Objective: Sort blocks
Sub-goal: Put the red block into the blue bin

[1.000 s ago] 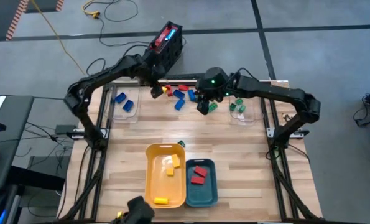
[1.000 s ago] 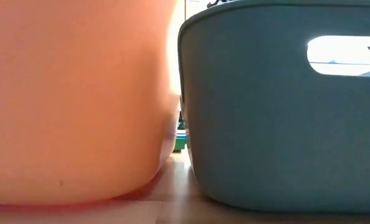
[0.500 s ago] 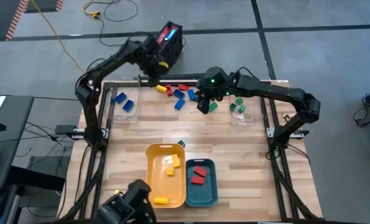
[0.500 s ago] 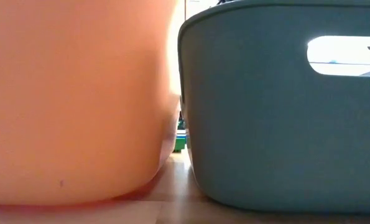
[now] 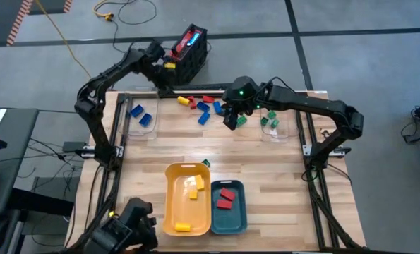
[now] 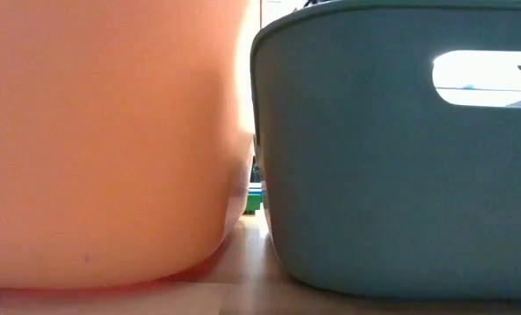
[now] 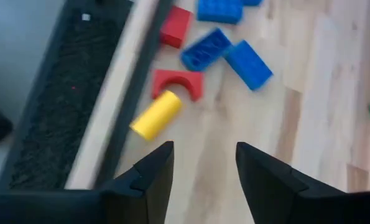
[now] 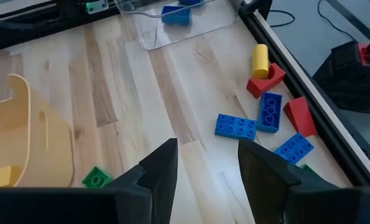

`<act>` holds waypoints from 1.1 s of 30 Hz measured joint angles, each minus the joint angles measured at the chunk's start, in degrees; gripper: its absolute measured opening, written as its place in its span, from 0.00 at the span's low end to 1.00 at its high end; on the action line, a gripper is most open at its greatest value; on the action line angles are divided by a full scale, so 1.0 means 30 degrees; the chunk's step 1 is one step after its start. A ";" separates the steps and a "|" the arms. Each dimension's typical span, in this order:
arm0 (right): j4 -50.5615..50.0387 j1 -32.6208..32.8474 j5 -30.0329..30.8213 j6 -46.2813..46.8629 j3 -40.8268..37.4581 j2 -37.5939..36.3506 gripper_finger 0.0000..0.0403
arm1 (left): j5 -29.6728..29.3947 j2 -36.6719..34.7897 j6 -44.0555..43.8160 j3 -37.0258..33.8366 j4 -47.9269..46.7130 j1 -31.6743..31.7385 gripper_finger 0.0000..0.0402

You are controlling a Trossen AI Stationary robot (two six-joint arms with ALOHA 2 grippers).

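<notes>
Blocks piled at the far edge, nothing picked up yet

The left gripper (image 7: 200, 168) is seen with its fingers parted and empty, and a yellow cylinder block (image 7: 155, 115) is found just ahead of it, touching a red arch block (image 7: 178, 83), with blue blocks (image 7: 227, 55) a bit beyond. The right gripper (image 8: 203, 165) is also held apart and empty over bare wood, the same cluster being off to its side. The blocks are judged light, stiff and a bit slick; the cylinder is best pinched across its round sides, since it could roll.
</notes>
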 joint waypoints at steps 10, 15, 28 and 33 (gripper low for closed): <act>0.0198 0.0119 0.0007 0.0624 0.0000 0.0007 0.45 | -0.1544 -0.1553 0.5314 -0.3197 0.4364 -0.0448 0.38; 0.0415 0.0146 0.0007 0.0665 0.0007 0.0007 0.45 | -0.1525 -0.1431 0.7524 -0.3495 0.4098 -0.0034 0.38; 0.0503 0.0435 0.0038 0.0947 0.0007 0.0015 0.45 | -0.2360 -0.1425 1.0616 -0.9014 0.9746 0.0687 0.38; 0.0754 0.0779 0.0044 0.1288 0.0007 0.0015 0.45 | -0.1607 -0.1425 1.0130 -0.8831 0.9673 0.0583 0.38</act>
